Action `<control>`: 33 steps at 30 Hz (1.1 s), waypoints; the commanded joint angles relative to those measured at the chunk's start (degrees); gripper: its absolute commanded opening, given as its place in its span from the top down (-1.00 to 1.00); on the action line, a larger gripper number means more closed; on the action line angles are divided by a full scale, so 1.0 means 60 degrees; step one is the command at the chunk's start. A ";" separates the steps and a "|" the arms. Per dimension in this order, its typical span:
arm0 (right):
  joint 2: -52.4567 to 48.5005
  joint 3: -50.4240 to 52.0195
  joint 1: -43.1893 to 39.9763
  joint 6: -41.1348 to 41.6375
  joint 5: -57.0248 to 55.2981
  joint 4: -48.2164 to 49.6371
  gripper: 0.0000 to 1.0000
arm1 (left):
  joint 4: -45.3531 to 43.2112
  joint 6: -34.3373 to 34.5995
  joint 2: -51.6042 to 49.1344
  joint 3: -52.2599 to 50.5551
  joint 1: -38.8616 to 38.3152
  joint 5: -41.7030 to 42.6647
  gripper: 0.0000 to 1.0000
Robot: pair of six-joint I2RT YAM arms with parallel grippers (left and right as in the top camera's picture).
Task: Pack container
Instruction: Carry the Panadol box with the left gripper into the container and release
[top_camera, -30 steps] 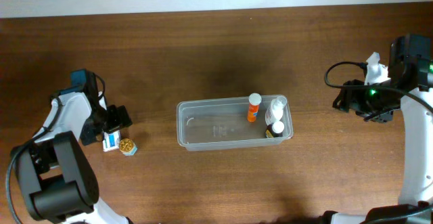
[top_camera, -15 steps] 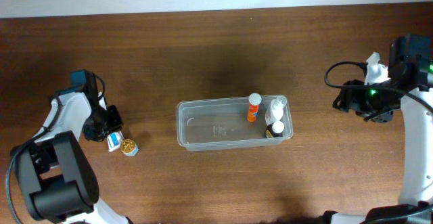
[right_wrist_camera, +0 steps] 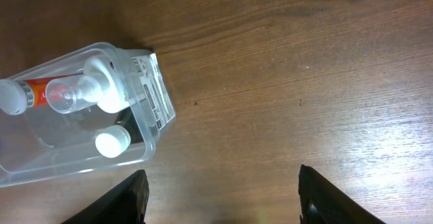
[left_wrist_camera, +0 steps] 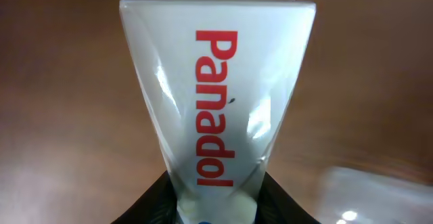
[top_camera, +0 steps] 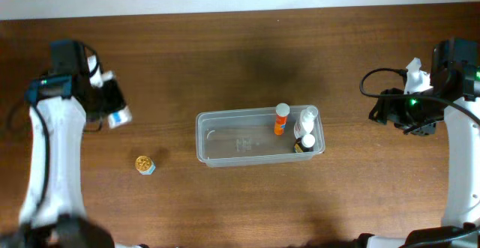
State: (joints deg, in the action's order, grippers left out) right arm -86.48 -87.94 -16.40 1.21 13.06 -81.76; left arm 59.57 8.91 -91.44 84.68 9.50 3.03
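The clear plastic container (top_camera: 225,138) lies mid-table and also shows at the left of the right wrist view as the container (right_wrist_camera: 152,102). At its right end are an orange bottle (top_camera: 281,118), a clear spray bottle (top_camera: 307,118) and a white-capped dark bottle (top_camera: 307,142). My left gripper (top_camera: 112,109) is raised at the left of the table, shut on a white Panadol box (left_wrist_camera: 216,95), seen overhead as the box (top_camera: 120,117). The left gripper (left_wrist_camera: 216,207) grips the box around the middle. My right gripper (right_wrist_camera: 220,200) hangs open over bare wood, right of the container.
A small gold-topped jar (top_camera: 144,164) stands on the wooden table (top_camera: 225,68) between my left arm and the container. A pale wall strip runs along the table's far edge. A black cable loops by my right arm (top_camera: 450,121).
My left gripper has shut on the box beside the gold-topped jar and lifted it up and towards the back left. The jar stays put. The right arm has not moved.
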 commanded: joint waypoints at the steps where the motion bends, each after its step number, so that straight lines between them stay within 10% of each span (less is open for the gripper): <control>1: 0.0015 0.0062 0.0062 -0.0102 0.0109 0.0029 -0.25 | 0.0029 -0.1486 0.1100 0.0208 -0.1362 0.1242 0.31; 10: 0.0015 0.0062 0.0062 -0.0102 0.0113 0.0029 -0.25 | 0.0426 -0.5289 0.0976 -0.0153 -0.5832 0.0743 0.48; 24: 0.0015 0.0062 0.0062 -0.0102 0.0113 0.0026 -0.25 | 0.0168 -0.5289 -0.2310 -0.0521 -0.7122 -0.0594 0.53; 33: 0.0015 0.0062 0.0062 -0.0102 0.0113 0.0022 -0.25 | 0.0597 -0.4120 -0.2415 0.0091 -0.7122 -0.1741 0.01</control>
State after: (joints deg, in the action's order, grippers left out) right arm -86.48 -87.94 -16.40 1.23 13.06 -81.78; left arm 61.34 -20.32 -108.12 82.30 -33.21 -2.96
